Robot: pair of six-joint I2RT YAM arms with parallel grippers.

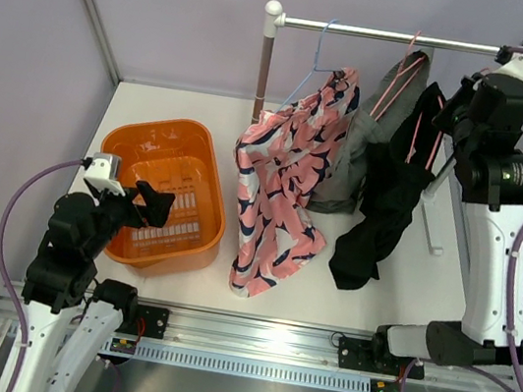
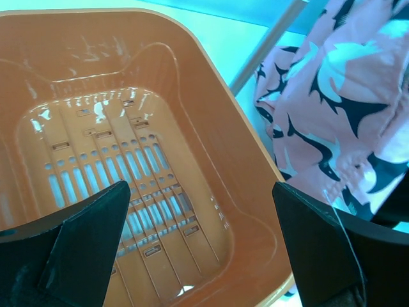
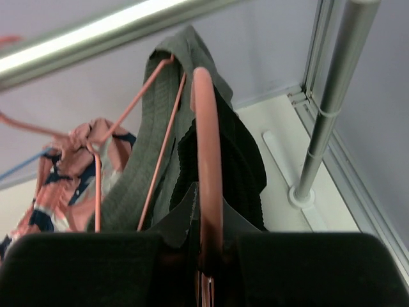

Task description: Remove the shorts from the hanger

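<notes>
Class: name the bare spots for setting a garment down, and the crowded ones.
Free: inside the orange basket; table behind it; near strip before patterned garment. Crowded: under the rail, grey garment and black garment bunched; right claw shut on pink hanger.

Black shorts not off yet: draped over pink hanger, far right of scene, fabric limp and bunched, lower end trailing near-left.

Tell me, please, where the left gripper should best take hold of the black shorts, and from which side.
Probably the loose lower corner of the black shorts, which hangs free, approached from the robot's left by the open left gripper. Their top is draped over the pink hanger that the right gripper clamps, and the grey garment crowds them higher up.
</notes>
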